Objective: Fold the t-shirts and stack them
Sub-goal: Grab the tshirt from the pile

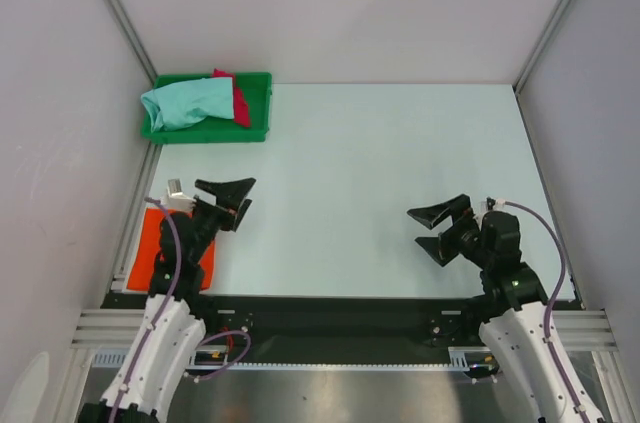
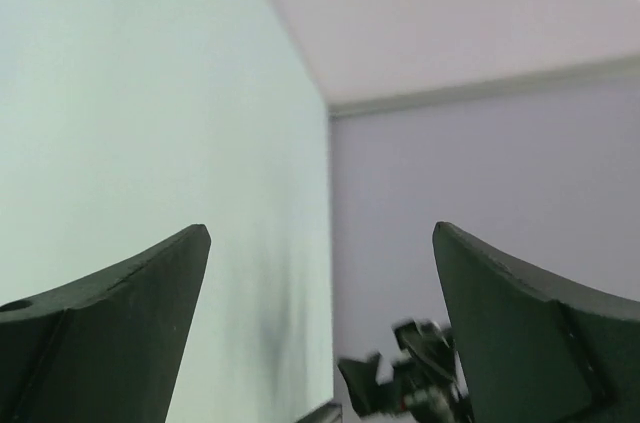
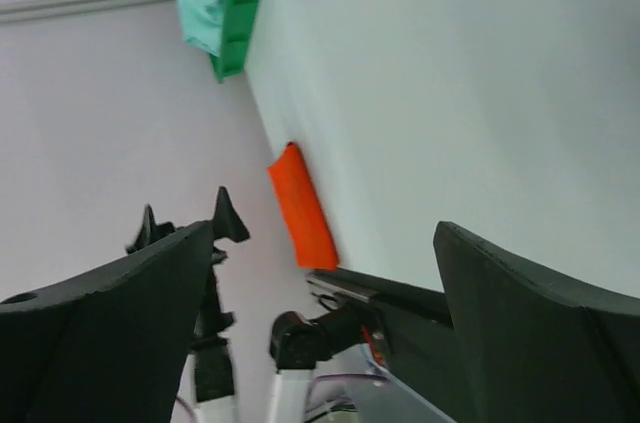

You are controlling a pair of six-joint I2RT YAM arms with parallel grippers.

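Left claw [image 1: 246, 199] released wide, empty; right claw [image 1: 415, 228] likewise. Both arms held well above pale tabletop [image 1: 350, 163], claws facing inward. Bright orange cloth t-shirt [image 1: 140, 253] flat under left arm. Mint green t-shirt [image 1: 185, 103] and crimson red t-shirt [image 1: 240, 105] in rigid green plastic tray [image 1: 258, 93].

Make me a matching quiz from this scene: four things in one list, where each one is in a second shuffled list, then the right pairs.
Things:
1. mint green t-shirt
2. crimson t-shirt
3. orange t-shirt
4. right pincer

Places:
A. lying flat at the near left corner of the table
B. in the green tray, spilling over its left rim
C. open and empty over the near right of the table
D. in the tray, peeking out from beside another shirt

Pairs: 1-B, 2-D, 3-A, 4-C
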